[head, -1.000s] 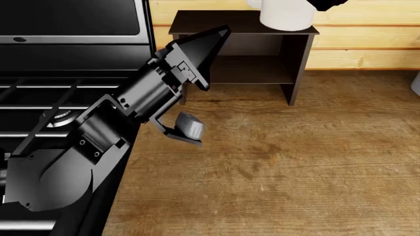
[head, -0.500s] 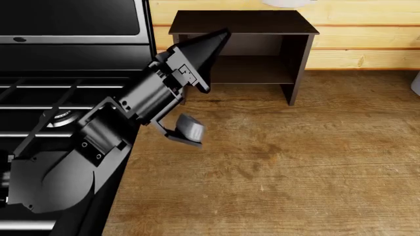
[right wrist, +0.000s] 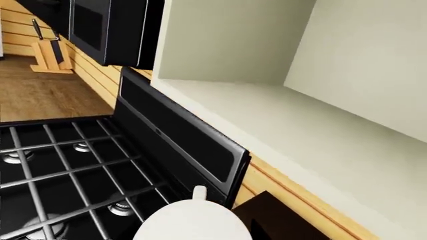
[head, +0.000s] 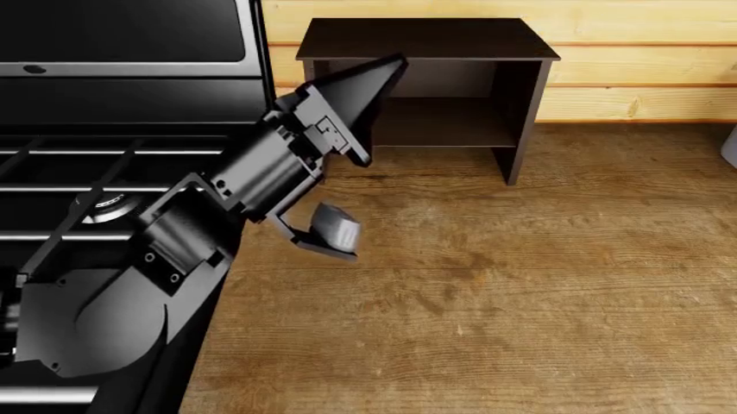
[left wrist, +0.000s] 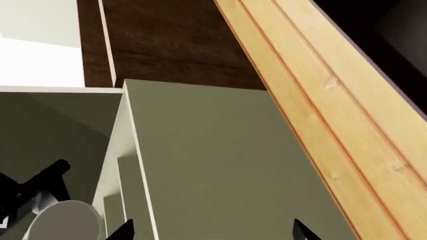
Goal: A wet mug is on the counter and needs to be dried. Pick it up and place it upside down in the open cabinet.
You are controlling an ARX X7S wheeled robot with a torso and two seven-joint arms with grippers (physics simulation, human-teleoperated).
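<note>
Head view: a dark brown open box with one shelf and panel legs stands on the wood-grain tabletop (head: 519,285) against pale plank walling. Both its shelf and its flat top are bare. The mug is out of this view. The left hand (head: 334,151) hangs over the tabletop edge beside the black stove (head: 103,155), its two dark tapered fingers spread apart and empty.

Left wrist view: a matte cream cupboard (left wrist: 220,165) fills the frame, with a band of blond planks beside it. A pale rounded form at the edge, beside dark parts, may be the mug, though it is too cropped to be sure.

Right wrist view: the mug (right wrist: 190,222) shows as a smooth white round body right by the camera, high above the stove grates. The right hand's dark fingertips show on both sides of it; judging by the mug's place, it is likely carried, lifted but not yet set into the cabinet.
</note>
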